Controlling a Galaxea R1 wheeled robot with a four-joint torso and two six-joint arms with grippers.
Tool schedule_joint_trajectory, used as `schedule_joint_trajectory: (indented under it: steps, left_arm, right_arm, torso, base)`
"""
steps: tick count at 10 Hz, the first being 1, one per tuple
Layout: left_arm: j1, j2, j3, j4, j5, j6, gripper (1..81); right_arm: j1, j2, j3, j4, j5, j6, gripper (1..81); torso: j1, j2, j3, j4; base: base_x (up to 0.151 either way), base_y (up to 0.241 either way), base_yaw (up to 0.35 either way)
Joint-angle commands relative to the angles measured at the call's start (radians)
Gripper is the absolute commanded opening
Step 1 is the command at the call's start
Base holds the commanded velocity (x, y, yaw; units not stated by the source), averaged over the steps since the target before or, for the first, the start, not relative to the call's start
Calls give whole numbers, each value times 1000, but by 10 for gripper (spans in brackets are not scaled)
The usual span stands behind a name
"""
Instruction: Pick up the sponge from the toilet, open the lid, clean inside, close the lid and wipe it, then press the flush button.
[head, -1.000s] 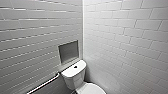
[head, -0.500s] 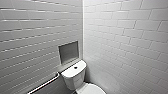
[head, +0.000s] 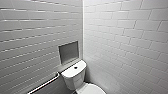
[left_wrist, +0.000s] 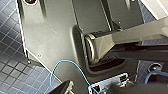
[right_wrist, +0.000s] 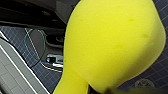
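Sponge sat pinched in right gripper, jaws closed tight on its narrow end, probably to carry it clear of floor; toilet at bottom centre of head frame, well ahead; flush button facing up; lid at bottom edge, looked down; cleaning not started.

One white glossy ceramic toilet, one white oval lid, one small round dark flush button. One bright yellow soft sponge. One grey wall niche, one metal grab bar.
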Motion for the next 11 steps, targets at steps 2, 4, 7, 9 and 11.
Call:
schedule_joint_trajectory:
  steps: [2, 4, 7, 9, 11]
  left_arm:
    - [-39, -5, 2, 1, 66, 4, 811]
    - [-37, -25, 26, 0, 63, 9, 811]
    - [-32, -171, 263, -8, 58, 9, 811]
    - [-34, -243, 368, -8, 12, 7, 811]
    - [-42, -246, 363, -6, 11, 7, 811]
  right_arm:
    - [85, 7, -16, 270, -54, -220, 10]
    - [86, 10, -9, 275, -92, -222, 10]
    - [66, -110, 235, 279, -26, -223, 10]
    - [35, -251, 485, 282, 69, -218, 10]
    - [30, -285, 543, 275, 66, -220, 10]
  torso:
    - [0, 0, 0, 0]
    - [0, 0, 0, 0]
    - [0, 0, 0, 0]
    - [0, 0, 0, 0]
    - [0, 0, 0, 0]
  base:
    - [0, 0, 0]
    - [0, 0, 0]
    - [0, 0, 0]
    - [0, 0, 0]
    - [0, 0, 0]
